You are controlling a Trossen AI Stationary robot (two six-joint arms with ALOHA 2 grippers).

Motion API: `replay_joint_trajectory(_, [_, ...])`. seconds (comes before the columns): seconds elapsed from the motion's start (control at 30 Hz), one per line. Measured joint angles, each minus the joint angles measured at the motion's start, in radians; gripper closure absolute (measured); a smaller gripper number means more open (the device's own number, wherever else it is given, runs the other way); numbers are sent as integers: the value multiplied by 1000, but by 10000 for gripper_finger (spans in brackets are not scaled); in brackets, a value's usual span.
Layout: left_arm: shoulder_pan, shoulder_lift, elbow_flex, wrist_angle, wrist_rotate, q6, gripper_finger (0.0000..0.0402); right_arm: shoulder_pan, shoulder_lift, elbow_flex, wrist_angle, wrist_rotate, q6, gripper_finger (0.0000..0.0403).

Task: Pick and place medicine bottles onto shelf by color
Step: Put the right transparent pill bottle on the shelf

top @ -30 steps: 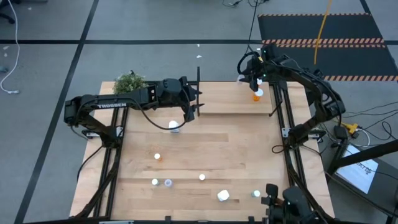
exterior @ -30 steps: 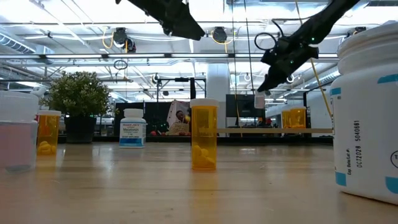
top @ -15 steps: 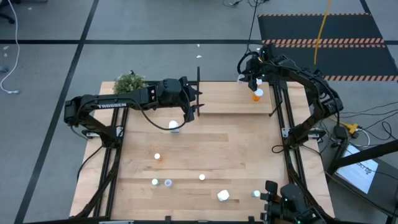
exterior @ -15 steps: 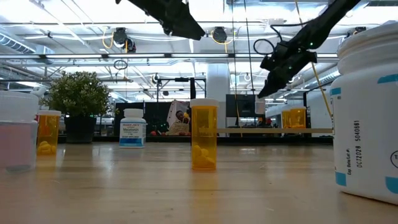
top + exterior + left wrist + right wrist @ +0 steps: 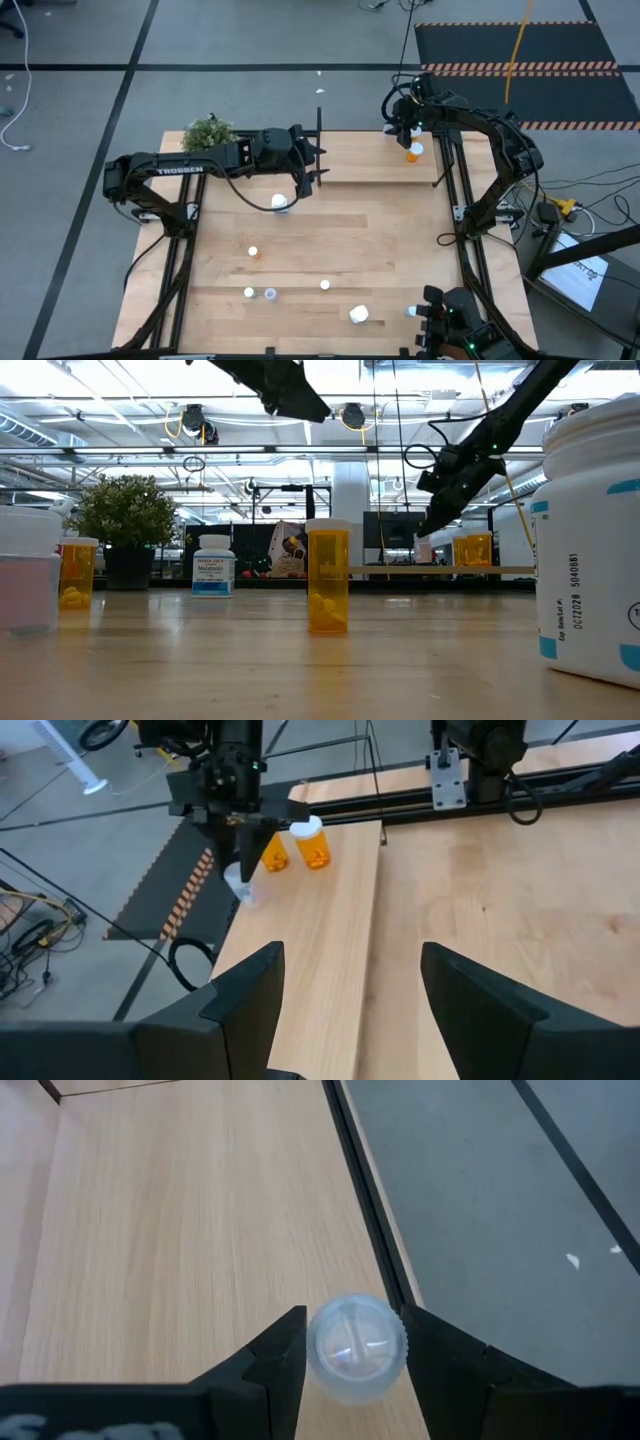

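Jaws first: my right jaws (image 5: 352,1342) are closed on a small clear bottle (image 5: 356,1348), one finger pressed to each side of it, right at the far edge of the shelf (image 5: 190,1230) where the wood drops off to the floor. Over the last second my right arm has sunk: in the low view the right jaws (image 5: 432,525) now hang much closer to the shelf board (image 5: 440,570) than they did, while the high view shows hardly any sideways shift. I judge I am lowering the bottle to set it down, so this placement is nearly done but not yet released.

From above, 2 orange bottles show just beside my right jaws (image 5: 400,133), one partly hidden. The left wrist view shows what that view partly hides: 2 orange bottles (image 5: 295,847) side by side on the shelf, with the clear bottle (image 5: 239,885) near them at the edge. So orange is grouped and clear starts its own spot.

My left jaws (image 5: 345,985) are wide open and empty, waiting in the air by the shelf's left end. The low view alone shows labels; more bottles stand on the near table.
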Motion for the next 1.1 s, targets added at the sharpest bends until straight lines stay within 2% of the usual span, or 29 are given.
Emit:
replay_joint_trajectory(0.9, [0,0,0,-1,0,-1,165,-7,11,0,-36,28,1,243])
replay_joint_trajectory(1.1, [0,0,0,-1,34,-4,165,-7,11,0,-44,29,7,241])
